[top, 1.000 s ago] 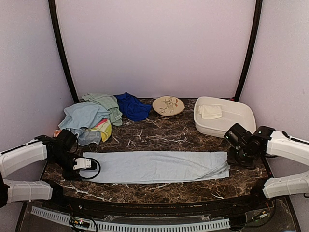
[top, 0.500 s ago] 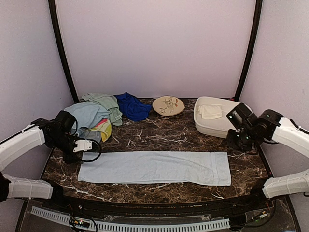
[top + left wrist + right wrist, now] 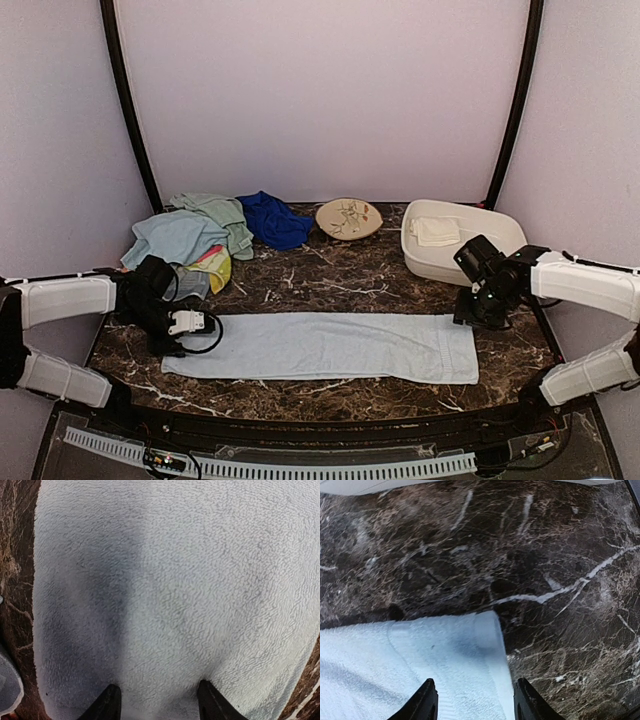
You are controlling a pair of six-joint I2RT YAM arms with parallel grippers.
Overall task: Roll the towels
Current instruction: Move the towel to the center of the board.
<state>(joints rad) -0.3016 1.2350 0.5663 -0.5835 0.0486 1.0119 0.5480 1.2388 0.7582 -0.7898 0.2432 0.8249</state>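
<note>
While the light blue towel (image 3: pixel 320 347) lies flat across the six o'clock side of the table (image 3: pixel 350 275), the left gripper (image 3: pixel 157 692) hovers over its nine o'clock end, fingers parted and empty. The right gripper (image 3: pixel 472 690) hangs over the three o'clock end, likewise spread and empty.
</note>
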